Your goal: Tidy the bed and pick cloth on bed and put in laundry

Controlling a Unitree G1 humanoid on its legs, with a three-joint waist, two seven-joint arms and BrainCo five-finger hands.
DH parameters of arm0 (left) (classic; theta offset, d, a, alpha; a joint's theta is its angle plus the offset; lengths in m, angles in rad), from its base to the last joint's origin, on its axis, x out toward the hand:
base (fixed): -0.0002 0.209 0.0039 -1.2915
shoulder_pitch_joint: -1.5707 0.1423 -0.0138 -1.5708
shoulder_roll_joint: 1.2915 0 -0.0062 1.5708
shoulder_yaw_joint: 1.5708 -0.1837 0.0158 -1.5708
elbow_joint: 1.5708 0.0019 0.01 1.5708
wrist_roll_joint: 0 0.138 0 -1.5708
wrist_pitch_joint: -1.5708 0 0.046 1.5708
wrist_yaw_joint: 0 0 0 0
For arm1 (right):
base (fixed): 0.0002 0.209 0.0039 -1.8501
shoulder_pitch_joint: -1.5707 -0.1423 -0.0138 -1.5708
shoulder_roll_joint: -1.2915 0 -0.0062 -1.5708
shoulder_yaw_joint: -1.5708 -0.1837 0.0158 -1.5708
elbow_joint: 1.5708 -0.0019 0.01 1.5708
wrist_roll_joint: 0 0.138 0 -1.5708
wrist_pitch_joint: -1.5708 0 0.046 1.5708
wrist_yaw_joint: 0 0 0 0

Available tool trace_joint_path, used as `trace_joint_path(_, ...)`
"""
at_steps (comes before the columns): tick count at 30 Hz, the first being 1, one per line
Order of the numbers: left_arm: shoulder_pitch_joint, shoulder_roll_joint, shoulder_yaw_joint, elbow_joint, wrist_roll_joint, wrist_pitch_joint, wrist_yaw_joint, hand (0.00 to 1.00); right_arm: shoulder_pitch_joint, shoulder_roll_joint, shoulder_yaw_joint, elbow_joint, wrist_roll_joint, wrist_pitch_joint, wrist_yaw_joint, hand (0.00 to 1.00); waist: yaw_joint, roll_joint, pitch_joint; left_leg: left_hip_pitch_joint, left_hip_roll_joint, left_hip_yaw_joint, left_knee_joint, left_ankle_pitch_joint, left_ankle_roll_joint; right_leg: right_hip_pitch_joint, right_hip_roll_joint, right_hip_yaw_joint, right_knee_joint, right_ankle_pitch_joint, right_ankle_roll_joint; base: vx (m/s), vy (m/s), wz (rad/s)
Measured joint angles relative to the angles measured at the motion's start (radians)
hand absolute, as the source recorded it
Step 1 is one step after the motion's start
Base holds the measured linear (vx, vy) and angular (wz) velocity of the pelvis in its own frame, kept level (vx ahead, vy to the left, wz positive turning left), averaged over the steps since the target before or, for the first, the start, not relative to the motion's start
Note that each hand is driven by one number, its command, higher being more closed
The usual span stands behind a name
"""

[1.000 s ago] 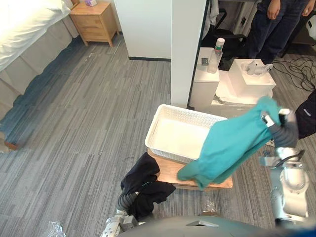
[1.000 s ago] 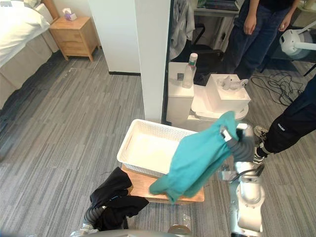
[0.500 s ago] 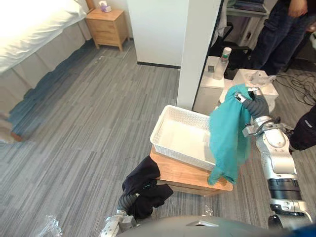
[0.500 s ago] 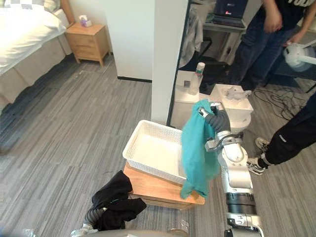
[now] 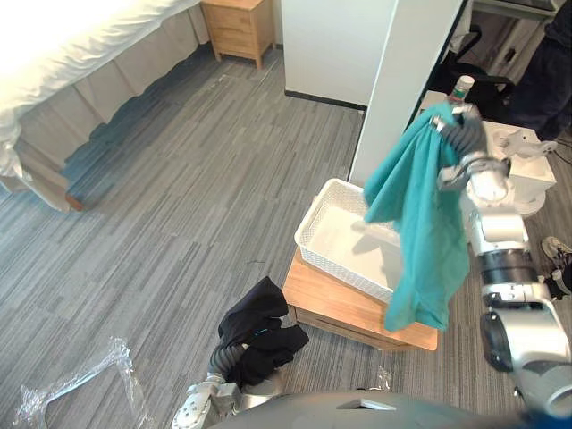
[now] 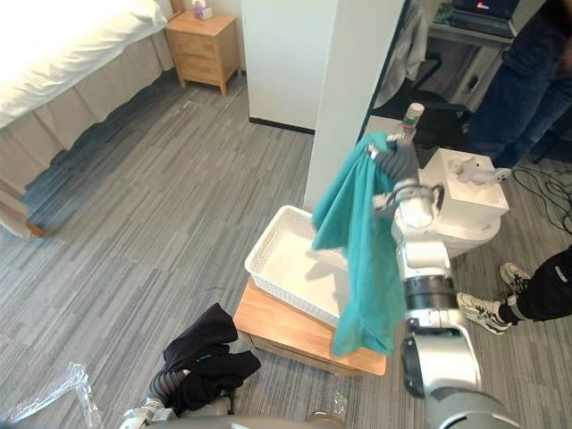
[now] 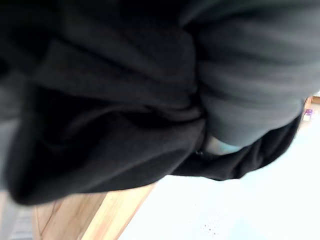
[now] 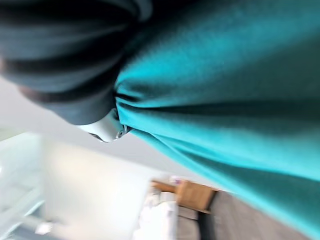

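A teal cloth [image 5: 424, 214] hangs long and loose from my right hand [image 5: 461, 136], which is raised high and shut on its bunched top. Its lower end dangles over the near right side of the white laundry basket [image 5: 323, 198], which shows nothing inside. The basket rests on a low wooden stand [image 5: 331, 299]. Down at the lower left a black cloth [image 5: 259, 329] is heaped over my left hand [image 7: 247, 107], just left of the stand. In the right wrist view teal folds [image 8: 235, 85] gather at the hand's dark cover.
The bed [image 5: 71, 54] with its grey skirt runs along the upper left, a wooden nightstand [image 5: 239, 27] beyond it. A white pillar [image 5: 402, 71] stands behind the basket. A white unit [image 6: 465, 183] and a person [image 6: 527, 80] are at the right. Crumpled plastic [image 5: 63, 389] lies on the floor.
My right hand has swung the teal cloth left, from beside the stand to over the basket's edge. The camera has shifted. The black cloth stays low at the left.
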Motion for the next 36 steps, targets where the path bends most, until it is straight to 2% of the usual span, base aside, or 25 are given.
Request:
trace_joint_path(1,0.000,0.000,0.000,-0.002,0.000,0.000,0.000,1.00,-0.025,-0.013,0.000,0.003,0.000,0.000,0.000,1.00,0.001,0.000,0.000,0.001,0.002,-0.004,-0.001,0.001,0.000,0.004,0.002,-0.001,-0.002,0.001,-0.001,-0.07,-0.024,0.15)
trace_joint_path(3,0.002,0.000,0.002,-0.016,0.000,0.000,-0.001,1.00,-0.117,-0.058,0.003,0.027,0.002,0.000,-0.003,1.00,0.025,0.000,0.000,0.006,0.008,-0.005,-0.003,0.006,0.002,0.008,0.012,0.001,-0.002,0.005,-0.007,-0.10,-0.020,0.03)
trace_joint_path(5,0.000,0.000,0.010,-0.021,0.000,0.000,-0.004,1.00,-0.168,-0.082,0.012,0.036,0.005,0.002,-0.006,1.00,0.031,-0.001,0.000,0.004,0.016,-0.009,-0.004,0.008,0.002,0.010,0.023,0.000,-0.003,0.007,-0.010,-0.13,-0.022,0.05)
trace_joint_path(9,0.000,0.011,0.025,-0.021,0.001,0.010,-0.017,1.00,-0.228,-0.102,0.030,0.065,0.066,0.027,-0.008,1.00,0.048,-0.011,0.002,0.004,0.033,-0.009,-0.004,0.005,0.005,0.019,0.037,-0.003,-0.023,0.013,-0.020,-0.12,-0.024,0.03)
trace_joint_path(12,0.000,0.030,0.030,-0.021,0.012,0.011,-0.022,1.00,-0.225,-0.114,0.051,0.082,0.112,0.054,-0.006,1.00,0.052,-0.028,0.004,-0.003,0.034,-0.006,-0.004,0.005,0.005,0.014,0.038,-0.010,-0.034,0.015,-0.016,-0.05,-0.012,0.08)
trace_joint_path(14,0.002,0.043,0.031,-0.021,0.030,0.014,-0.023,1.00,-0.202,-0.113,0.049,0.085,0.125,0.057,-0.005,1.00,0.056,-0.037,-0.001,-0.009,0.032,-0.005,-0.003,0.006,0.006,0.009,0.037,-0.009,-0.037,0.016,-0.016,0.00,0.000,0.00)
trace_joint_path(18,0.004,0.054,0.037,-0.021,0.037,0.023,-0.023,1.00,-0.042,-0.042,0.038,0.078,0.139,0.066,0.013,1.00,0.057,-0.050,-0.009,-0.016,0.022,0.005,-0.003,0.020,0.009,0.004,0.030,-0.001,-0.027,0.021,-0.018,0.07,0.003,-0.04)
trace_joint_path(20,-0.019,0.055,0.037,-0.024,0.037,0.023,-0.023,1.00,0.035,0.030,0.040,0.089,0.137,0.079,0.014,1.00,0.062,-0.036,0.023,-0.021,0.024,0.008,-0.003,0.027,0.008,-0.006,0.031,0.002,-0.016,0.025,-0.012,0.04,-0.008,-0.06)
trace_joint_path(22,-0.085,0.055,0.038,-0.037,0.033,0.022,-0.022,1.00,0.048,0.084,0.044,0.151,0.127,0.077,-0.010,1.00,0.063,-0.014,0.087,-0.070,0.043,0.003,-0.003,0.040,0.007,-0.071,0.046,0.002,0.018,0.020,-0.019,-0.08,-0.034,-0.05)
trace_joint_path(25,-0.158,0.069,0.043,-0.081,0.013,0.009,-0.016,1.00,0.027,0.098,0.041,0.201,0.100,0.062,-0.051,1.00,0.088,-0.011,0.168,-0.149,0.072,-0.005,-0.002,0.057,0.008,-0.159,0.070,0.001,0.041,0.026,-0.033,-0.09,-0.032,-0.07)
trace_joint_path(27,-0.206,0.075,0.058,-0.089,-0.015,0.001,0.002,1.00,-0.027,0.123,0.015,0.272,0.099,0.040,-0.067,1.00,0.105,-0.011,0.252,-0.179,0.078,-0.009,0.003,0.080,0.001,-0.199,0.071,0.000,0.070,0.026,-0.038,-0.02,-0.017,-0.01)
trace_joint_path(31,-0.237,0.074,0.055,-0.093,-0.023,-0.017,0.021,1.00,-0.100,0.114,-0.028,0.384,0.101,-0.021,-0.094,1.00,0.111,-0.003,0.285,-0.240,0.064,-0.012,0.003,0.094,0.001,-0.269,0.058,-0.001,0.096,0.022,-0.036,0.03,0.014,0.02)
trace_joint_path(33,-0.253,0.071,0.048,-0.092,-0.022,-0.032,0.051,1.00,-0.102,0.082,-0.048,0.431,0.123,-0.050,-0.116,1.00,0.107,0.017,0.299,-0.259,0.047,-0.018,0.003,0.093,0.002,-0.295,0.038,-0.007,0.123,0.007,-0.026,0.02,0.039,0.12)
trace_joint_path(36,-0.280,0.071,0.041,-0.054,-0.023,-0.049,0.064,1.00,-0.081,0.042,-0.080,0.462,0.151,-0.070,-0.122,1.00,0.104,0.050,0.319,-0.267,0.029,-0.017,0.003,0.091,0.005,-0.324,0.014,-0.004,0.167,-0.016,-0.019,0.01,0.023,0.04)
